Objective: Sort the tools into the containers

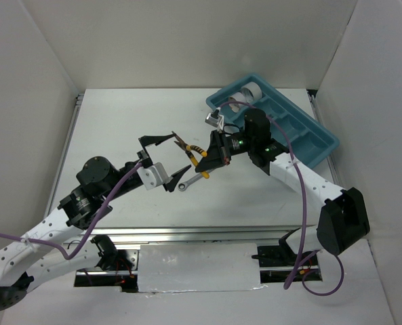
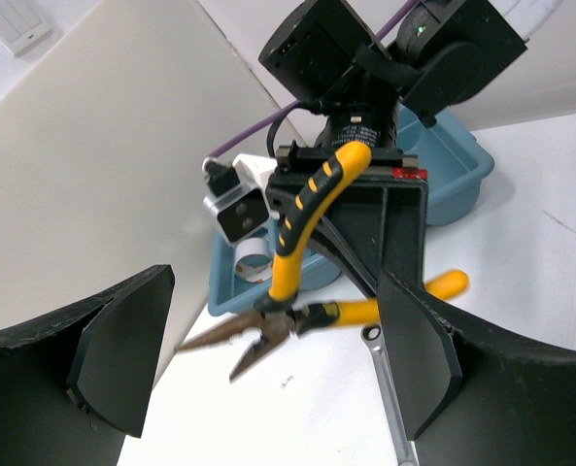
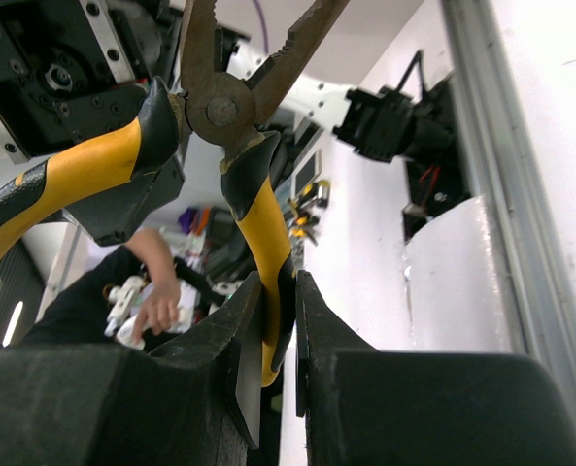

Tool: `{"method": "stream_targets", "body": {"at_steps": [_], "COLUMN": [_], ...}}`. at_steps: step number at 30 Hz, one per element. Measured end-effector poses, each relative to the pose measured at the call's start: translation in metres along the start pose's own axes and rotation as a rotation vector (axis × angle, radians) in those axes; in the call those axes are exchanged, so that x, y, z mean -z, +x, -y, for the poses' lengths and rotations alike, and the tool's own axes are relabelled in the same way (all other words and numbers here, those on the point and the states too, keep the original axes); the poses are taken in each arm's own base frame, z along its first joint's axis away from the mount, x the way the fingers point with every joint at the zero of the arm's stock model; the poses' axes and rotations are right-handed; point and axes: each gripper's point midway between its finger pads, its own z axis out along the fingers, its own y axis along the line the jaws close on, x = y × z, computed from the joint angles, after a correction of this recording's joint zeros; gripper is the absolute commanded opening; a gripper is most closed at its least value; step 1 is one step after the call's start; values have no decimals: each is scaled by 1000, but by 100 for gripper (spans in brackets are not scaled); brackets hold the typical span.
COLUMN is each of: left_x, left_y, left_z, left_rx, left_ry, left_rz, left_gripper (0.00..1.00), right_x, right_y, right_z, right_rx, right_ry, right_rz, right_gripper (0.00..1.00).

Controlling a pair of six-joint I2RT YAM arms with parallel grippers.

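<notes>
White walls enclose a white surface [image 1: 119,135], with a teal tray [image 1: 327,143] lying at its far right. The right jaws are clamped tight on one yellow handle of the pliers [image 2: 286,257], holding them off the surface near its middle, nose toward the left arm. The left jaws gape wide, one on each side of the nose, touching nothing. A wrench [image 1: 192,180] lies just below. A white tape roll [image 1: 253,89] sits in the tray's far end.

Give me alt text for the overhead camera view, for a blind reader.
The right claw grips yellow-handled pliers above the white table; the left claw stands open beside them. A silver wrench lies beneath, and a teal tray holding a tape roll sits far right.
</notes>
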Motion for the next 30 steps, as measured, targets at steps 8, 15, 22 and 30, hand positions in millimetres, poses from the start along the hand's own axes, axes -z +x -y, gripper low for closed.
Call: {"method": "stream_targets", "body": {"at_steps": [8, 15, 22, 30], "left_x": [12, 20, 23, 25], "left_y": [-1, 31, 72, 88], "left_z": [-8, -31, -36, -40], "left_rx": [2, 35, 96, 150], "left_ry": [-45, -146, -190, -229], "left_rz": [-18, -158, -301, -354], "left_gripper": [99, 99, 99, 99], "right_x": [72, 205, 300, 355], "right_y": [-58, -137, -120, -75], "right_z": [41, 80, 132, 209], "right_rx": [-16, -48, -46, -105], "right_ry": [276, 900, 1450, 1864], "right_rz": [310, 838, 923, 590], "right_gripper": [0, 0, 0, 0]}}
